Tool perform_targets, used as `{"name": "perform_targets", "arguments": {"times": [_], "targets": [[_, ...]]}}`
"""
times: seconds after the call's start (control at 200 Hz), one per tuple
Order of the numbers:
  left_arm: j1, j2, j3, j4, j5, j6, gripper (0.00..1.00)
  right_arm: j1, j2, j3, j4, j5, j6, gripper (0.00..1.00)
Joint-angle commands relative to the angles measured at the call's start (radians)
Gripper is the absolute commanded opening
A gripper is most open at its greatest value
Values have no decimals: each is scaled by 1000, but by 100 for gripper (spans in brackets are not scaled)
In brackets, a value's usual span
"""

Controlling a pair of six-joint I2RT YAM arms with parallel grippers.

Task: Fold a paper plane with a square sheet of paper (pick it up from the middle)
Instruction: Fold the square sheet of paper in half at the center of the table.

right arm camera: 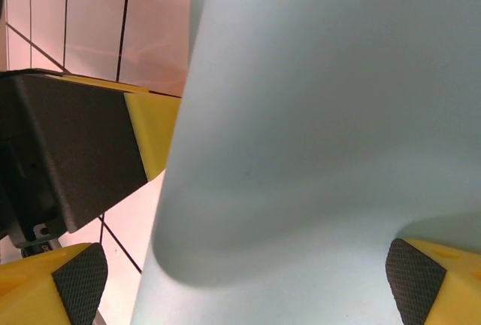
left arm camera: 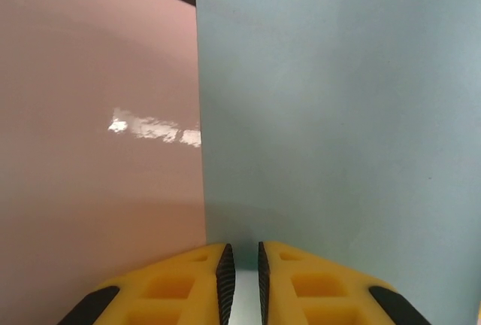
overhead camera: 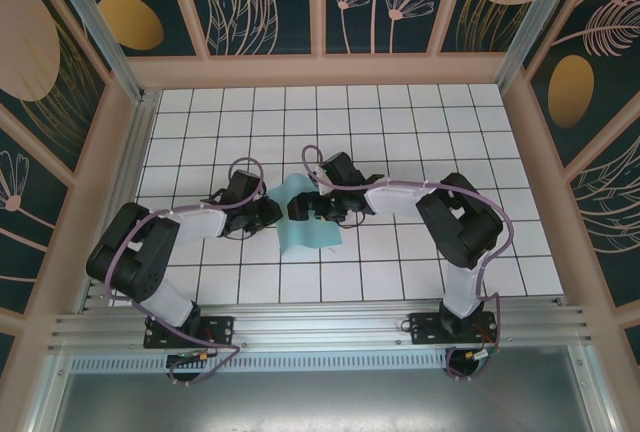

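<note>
The square sheet of paper [overhead camera: 305, 230] sits curled at the table [overhead camera: 400, 132] centre, with the left tool [overhead camera: 272, 214] at its 9 o'clock edge and the right tool [overhead camera: 300, 207] reaching in from 3 o'clock. Left wrist: pads [left arm camera: 225, 274] nearly together at the sheet's 6 o'clock edge; whether they grip it cannot be told. Right wrist: jaws fully released, sheet bulging between them

Bare table [overhead camera: 420, 122] around the raised sheet [overhead camera: 305, 236].

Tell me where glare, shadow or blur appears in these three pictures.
Top external: sharp, evenly lit, square sheet of paper clear. Left wrist: white glare streak on the pink-tinted table. Right wrist: soft grey shadow across the curved paper, which looks slightly blurred.
</note>
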Motion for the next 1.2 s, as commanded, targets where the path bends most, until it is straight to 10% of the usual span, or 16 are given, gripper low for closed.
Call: {"name": "perform_targets", "arguments": {"times": [0.0,0.475,1.196], "targets": [[-25,87,15,-40,-20,46,20,7,31,6,-6,28,31,99],[-51,210,144,-52,6,157,14,-18,0,-73,36,69,118,85],[-54,78,191,-45,-131,111,21,-50,-101,-173,157,40,134,37]]}}
